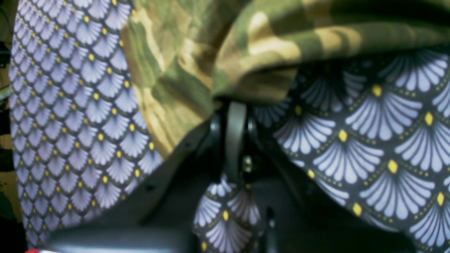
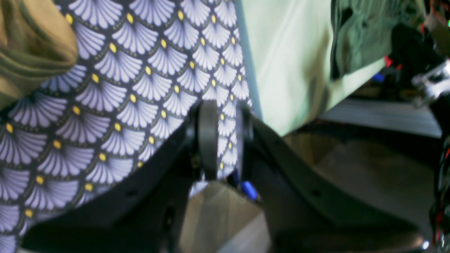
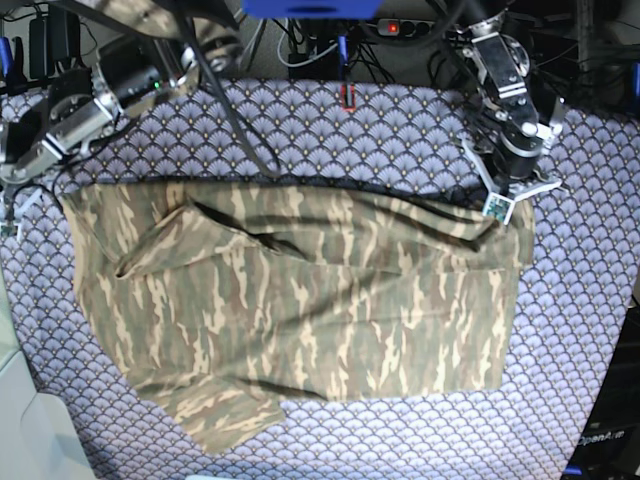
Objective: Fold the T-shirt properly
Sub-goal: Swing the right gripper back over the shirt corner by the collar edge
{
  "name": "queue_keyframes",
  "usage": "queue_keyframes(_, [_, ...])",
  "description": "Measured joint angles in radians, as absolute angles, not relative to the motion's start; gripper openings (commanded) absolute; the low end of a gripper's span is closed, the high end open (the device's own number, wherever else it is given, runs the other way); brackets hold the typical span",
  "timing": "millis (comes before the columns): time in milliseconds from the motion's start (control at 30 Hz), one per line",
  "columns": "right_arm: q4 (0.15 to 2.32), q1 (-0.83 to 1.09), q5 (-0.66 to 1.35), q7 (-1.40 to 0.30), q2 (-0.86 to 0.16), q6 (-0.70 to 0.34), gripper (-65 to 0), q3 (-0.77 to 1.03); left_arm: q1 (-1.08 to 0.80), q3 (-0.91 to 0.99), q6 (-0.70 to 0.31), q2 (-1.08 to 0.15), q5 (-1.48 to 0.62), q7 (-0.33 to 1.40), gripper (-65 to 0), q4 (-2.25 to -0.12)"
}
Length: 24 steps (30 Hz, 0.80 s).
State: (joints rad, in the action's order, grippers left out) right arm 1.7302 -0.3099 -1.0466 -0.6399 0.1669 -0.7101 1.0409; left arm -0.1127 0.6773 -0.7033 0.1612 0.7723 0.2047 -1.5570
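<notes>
Jaws of the left tool, on the right side of the scene, are clenched on the far right corner of the olive, tan and brown camouflage cloth T-shirt. In the left wrist view the dark fingertips meet right under a bunched fold of the camouflage cloth, which drapes over and past them. This arm reaches in from the far right edge, its forearm slanting towards the near side, its wrist bent down onto the corner.

From that corner the shirt spreads left across the surface, which is covered by a purple-grey tablecloth with a fan-scale print and yellow dots. The shirt's long axis runs left to right. Its straight edge is at the right end. One short sleeve sticks out at the near left, and a folded flap lies at the far left. The far edge is slightly rumpled.

At the far left edge the right tool sits just beyond the shirt's far left corner. Its arm stretches in from the far side. In the right wrist view the tool has its fingers slightly parted, with only tablecloth pattern showing in the gap. A lump of camouflage cloth lies apart from them.
</notes>
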Motion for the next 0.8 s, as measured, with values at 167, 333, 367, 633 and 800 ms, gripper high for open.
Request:
queue_keyframes(167, [1.756,-0.319,-1.044,-0.761,0.166,-0.709,-54.7,1.017,-0.103,0.677,-0.703,0.161,0.772,0.205,-65.0,-1.535])
queue_keyframes(333, [1.756,-0.324,-1.041,-0.760,0.167,-0.709,-54.7,1.013,-0.102,0.677,-0.703,0.161,0.771,0.205,-65.0,-1.535])
queue_keyframes(367, [1.756,-0.324,-1.041,-0.760,0.167,-0.710,-54.7,1.013,-0.103,0.677,-0.703,0.161,0.764,0.205,-65.0,-1.535])
queue_keyframes(633, [1.756,-0.321,-1.042,-0.756,0.167,-0.710,-54.7,1.013,-0.103,0.677,-0.703,0.161,0.720,0.205,-65.0,-1.535])
queue_keyframes(800, [1.755,-0.274,-1.042,-0.628,0.166,-0.709,-54.7,0.993,-0.104,0.677,-0.703,0.161,0.720,0.205,-65.0,-1.535])
